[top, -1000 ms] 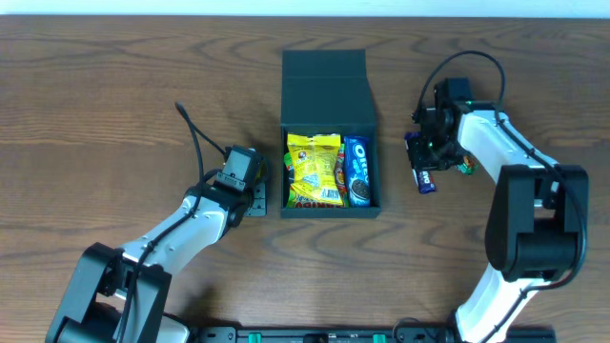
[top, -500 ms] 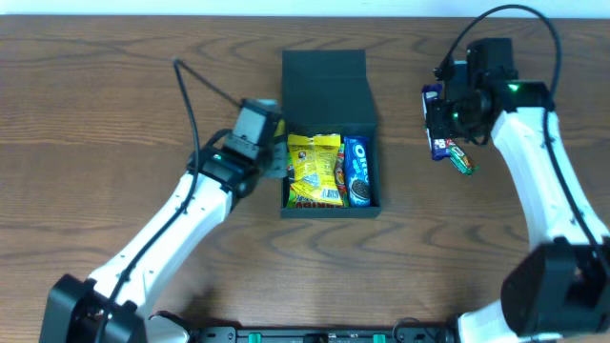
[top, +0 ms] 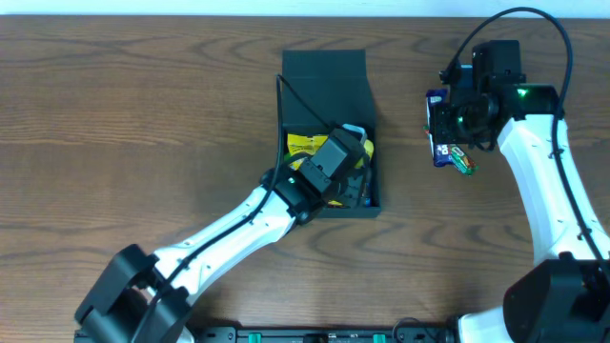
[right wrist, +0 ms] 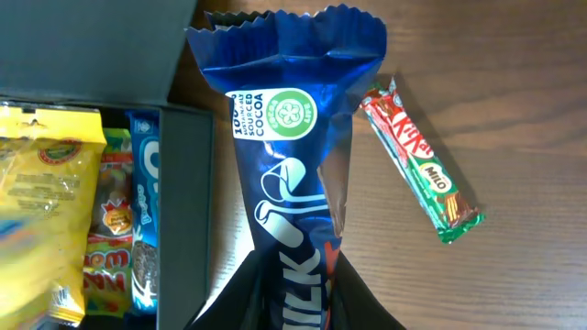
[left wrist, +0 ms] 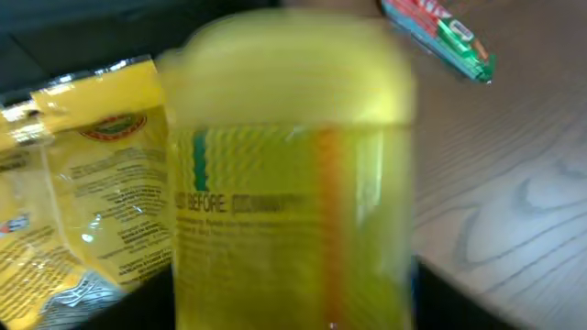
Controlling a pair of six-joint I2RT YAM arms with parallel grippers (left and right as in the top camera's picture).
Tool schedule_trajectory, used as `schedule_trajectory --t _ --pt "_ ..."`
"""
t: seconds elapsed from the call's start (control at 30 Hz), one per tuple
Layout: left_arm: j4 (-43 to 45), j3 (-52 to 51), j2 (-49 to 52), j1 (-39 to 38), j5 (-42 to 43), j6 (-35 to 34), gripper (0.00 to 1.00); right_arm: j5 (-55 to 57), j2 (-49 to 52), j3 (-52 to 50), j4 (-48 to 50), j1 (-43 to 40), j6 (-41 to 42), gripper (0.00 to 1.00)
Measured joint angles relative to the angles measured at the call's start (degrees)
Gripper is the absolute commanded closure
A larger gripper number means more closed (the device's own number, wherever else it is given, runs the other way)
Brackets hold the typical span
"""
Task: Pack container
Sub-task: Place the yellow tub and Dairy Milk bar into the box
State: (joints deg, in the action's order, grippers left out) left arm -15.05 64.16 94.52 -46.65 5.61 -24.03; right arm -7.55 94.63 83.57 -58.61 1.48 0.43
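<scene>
The container (top: pixel 324 86) sits mid-table, lid open toward 12 o'clock; snack packets (top: pixel 303 145) lie inside (left gripper (top: pixel 351 141) above them). At 3 o'clock, the right gripper (right wrist: pixel 292 289) holds a wrapped packet (right wrist: pixel 293 183); a bar (right wrist: pixel 422 165) lies beside it.

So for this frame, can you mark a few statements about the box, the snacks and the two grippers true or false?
1. The container stands open. True.
2. The right gripper holds a blue packet. True.
3. The KitKat bar is inside the container. False: it lies on the table, outside the container, beside the held blue packet.
4. The left gripper is over bare table, far from the container. False: it is over the open container.
5. A blue cookie packet lies in the container against the wall nearest the right arm. True.
</scene>
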Motion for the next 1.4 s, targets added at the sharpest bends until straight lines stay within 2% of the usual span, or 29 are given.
schedule_trajectory --t 0.03,0.27,0.43,0.7,0.9,0.93,0.97,1.0,1.03,1.1,1.2,1.27,1.4 --pt "-0.02 0.00 0.04 0.04 0.07 -0.39 0.05 0.00 0.00 0.00 -0.17 0.00 0.00 0.83" --pt "-0.46 0.02 -1.36 0.04 -1.27 -0.59 0.05 -0.98 0.00 0.00 -1.77 0.00 0.02 0.82" --pt "-4.81 0.02 -8.55 1.42 -6.45 -0.59 0.05 -5.18 0.00 0.00 -4.04 1.09 0.22 0.83" --pt "-13.64 0.13 -20.41 12.48 -10.49 -0.57 0.05 -8.41 0.00 -0.04 -5.53 9.73 5.09 0.81" --pt "-17.86 0.13 -21.57 15.91 -10.43 -0.57 0.05 -8.11 0.00 -5.44 1.33 16.76 13.27 0.79" --pt "-17.94 0.13 -21.57 15.91 -10.36 -0.57 0.05 -7.80 0.00 -6.54 2.19 17.33 14.40 0.76" --pt "-17.99 0.13 -21.57 15.91 -10.32 -0.55 0.05 -7.58 0.00 -7.45 2.78 17.75 15.50 0.66" --pt "-18.01 0.13 -21.57 15.91 -10.32 -0.57 0.05 -7.26 0.00 -8.26 3.30 17.99 16.44 0.49" --pt "-18.01 0.13 -21.57 15.91 -10.29 -0.57 0.04 -6.97 0.00 -8.70 3.63 18.12 17.25 0.43" --pt "-18.03 0.13 -21.57 15.91 -10.27 -0.55 0.04 -6.49 0.00 -8.83 3.91 18.14 18.12 0.38" --pt "-18.03 0.13 -21.57 15.91 -10.29 -0.50 0.05 -4.28 0.00 -8.83 4.11 18.14 18.80 0.38" --pt "-18.18 0.13 -21.57 15.91 -10.29 -0.17 0.05 -0.57 0.00 -8.83 4.13 17.73 18.99 0.30" --pt "-19.10 0.13 -21.57 15.91 -10.29 0.11 0.05 6.78 0.00 -8.83 7.65 14.69 17.16 0.28"
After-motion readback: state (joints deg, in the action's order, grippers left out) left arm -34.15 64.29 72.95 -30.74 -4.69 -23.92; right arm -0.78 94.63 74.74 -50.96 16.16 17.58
